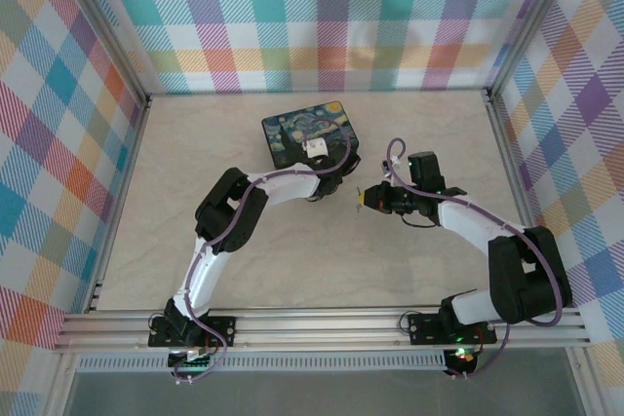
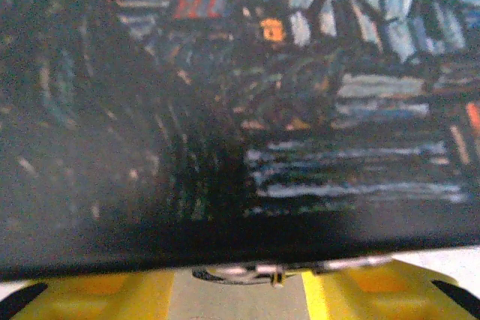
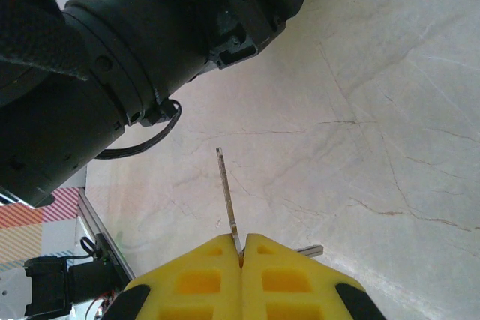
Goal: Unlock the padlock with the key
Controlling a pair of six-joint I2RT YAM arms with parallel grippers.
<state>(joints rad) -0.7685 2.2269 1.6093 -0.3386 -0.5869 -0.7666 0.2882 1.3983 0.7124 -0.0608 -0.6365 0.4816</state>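
Note:
In the left wrist view a thin metal loop with a tiny brass bit, the padlock (image 2: 240, 272), lies against the near edge of the dark painted tin (image 2: 225, 110). My left gripper (image 2: 238, 294) is open, one yellow finger on each side of that loop; the rest of the padlock is hidden. My right gripper (image 3: 241, 249) is shut on the key (image 3: 226, 192), whose thin blade sticks out forward over the table. From above, the right gripper (image 1: 364, 200) hovers just right of the left arm's wrist (image 1: 327, 182), near the tin (image 1: 304, 129).
The starry-night tin stands at the back centre of the marble table (image 1: 195, 143). Checked walls close in the left, back and right. The left arm's dark wrist (image 3: 112, 73) looms close ahead of the key. Open table lies in front of both arms.

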